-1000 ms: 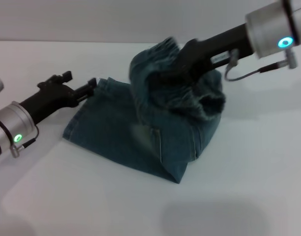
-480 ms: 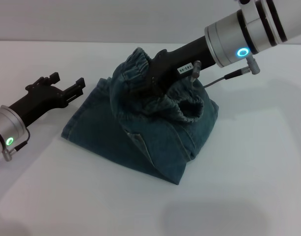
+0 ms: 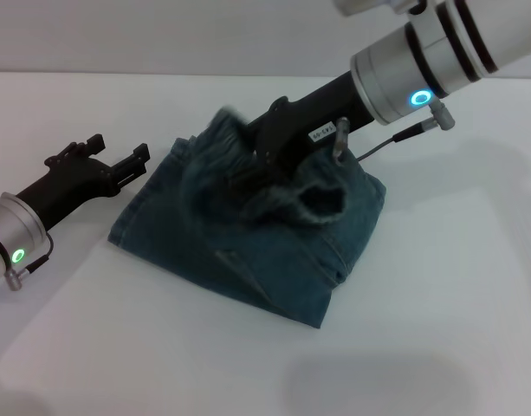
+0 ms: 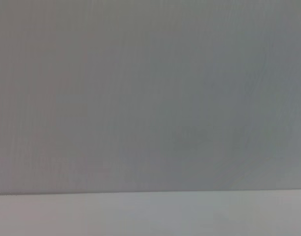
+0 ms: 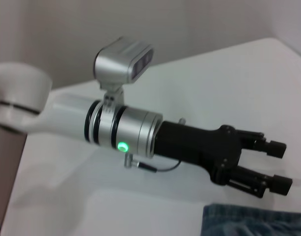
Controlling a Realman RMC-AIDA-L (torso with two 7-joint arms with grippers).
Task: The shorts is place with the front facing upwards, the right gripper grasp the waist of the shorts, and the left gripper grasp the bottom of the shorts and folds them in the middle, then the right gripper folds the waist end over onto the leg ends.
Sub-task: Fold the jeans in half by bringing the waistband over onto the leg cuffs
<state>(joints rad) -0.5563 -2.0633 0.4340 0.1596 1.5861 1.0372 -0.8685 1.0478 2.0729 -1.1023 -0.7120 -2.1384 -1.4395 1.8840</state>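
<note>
The shorts (image 3: 248,234) are seen at the centre of the head view, already doubled along their length on the white table (image 3: 438,329), with the waist (image 3: 304,195) lifted and bunched around the right gripper (image 3: 252,169), which reaches in from the upper right of the frame. The gathered band appears to be being let go by the right gripper's opening fingers, though the tips are buried in denim and the release cannot be fully confirmed. A slip is judged the chief risk: as the band is let go, it could settle before the leg ends (image 3: 139,204) at the centre-left edge of the garment are reached, and the fold would be left short or crooked. A second risk is seen in the loose, crumpled fabric under the wrist, which could be dragged along and the lower layer pulled out of line. The left gripper (image 3: 118,160) is shown at the left of the frame, fingers spread apart and holding nothing, just beside the hem corner but apart from it; in the right wrist view the same gripper (image 5: 270,164) hangs above a strip of denim at the lower right. Only blank wall and table are given by the left wrist view.
</note>
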